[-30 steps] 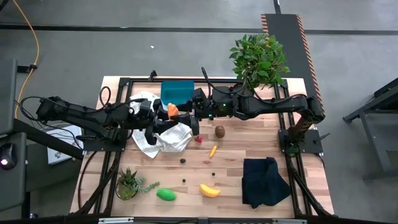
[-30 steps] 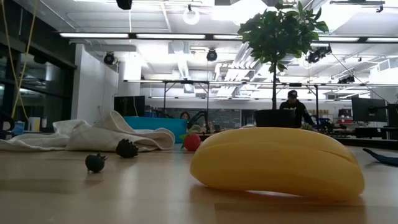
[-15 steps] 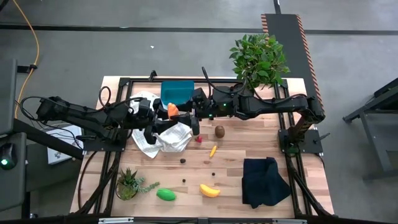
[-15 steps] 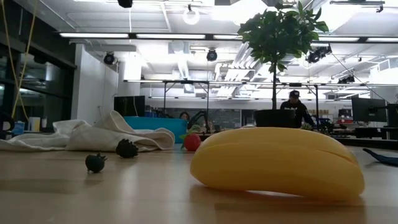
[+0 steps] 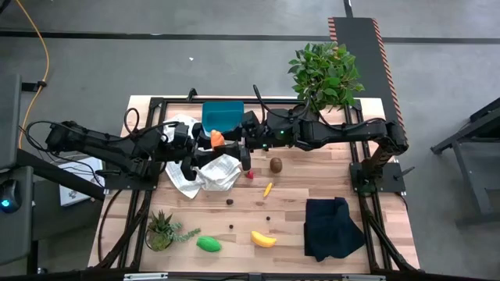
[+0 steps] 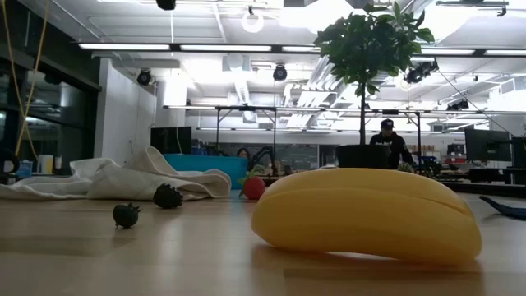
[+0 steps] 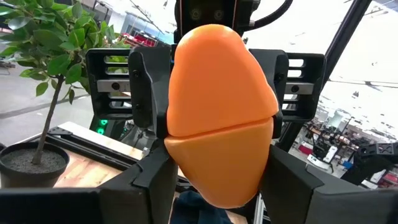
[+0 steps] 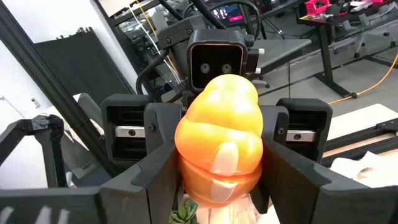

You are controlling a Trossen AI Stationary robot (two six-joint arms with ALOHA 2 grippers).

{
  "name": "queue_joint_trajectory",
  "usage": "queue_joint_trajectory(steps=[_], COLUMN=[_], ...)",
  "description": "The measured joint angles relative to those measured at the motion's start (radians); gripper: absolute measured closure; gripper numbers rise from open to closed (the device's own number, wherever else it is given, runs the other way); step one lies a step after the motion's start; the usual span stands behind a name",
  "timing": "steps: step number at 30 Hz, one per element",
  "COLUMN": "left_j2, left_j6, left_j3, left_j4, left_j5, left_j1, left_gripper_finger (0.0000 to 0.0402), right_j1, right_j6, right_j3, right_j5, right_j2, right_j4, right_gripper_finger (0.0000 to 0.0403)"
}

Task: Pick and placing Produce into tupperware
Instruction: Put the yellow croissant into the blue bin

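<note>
Grippers meet above the crumpled white checked cloth [image 5: 205, 170], just in front of the shallow teal-blue plastic tupperware box [image 5: 222, 115]. Left gripper [image 7: 214, 186] and right gripper [image 8: 219, 180] both have their jaws partly spread, clamped on one smooth, bulbous orange toy carrot [image 5: 217, 139], blunt and rounded, between them.

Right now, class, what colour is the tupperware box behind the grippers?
Teal-blue; the tupperware shows best in the high view.
</note>
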Motion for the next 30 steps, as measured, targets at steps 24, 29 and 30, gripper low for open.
queue_joint_trajectory(steps=[24,29,30], left_j2=[-0.001,-0.001,-0.001], left_j6=[0.024,0.026,0.026], left_j3=[0.0,0.0,0.0], left_j4=[-0.015,-0.018,-0.018], left_j5=[0.0,0.0,0.0], left_j1=[0.0,0.0,0.0], left_gripper_finger=[0.0222,0.0222,0.0222], right_j1=[0.0,0.0,0.0], right_j6=[-0.003,-0.001,-0.001], right_j3=[0.0,0.0,0.0], right_j5=[0.0,0.0,0.0], right_j2=[0.0,0.0,0.0], right_j4=[-0.005,-0.005,-0.005], right_gripper_finger=[0.0206,0.0206,0.0206])
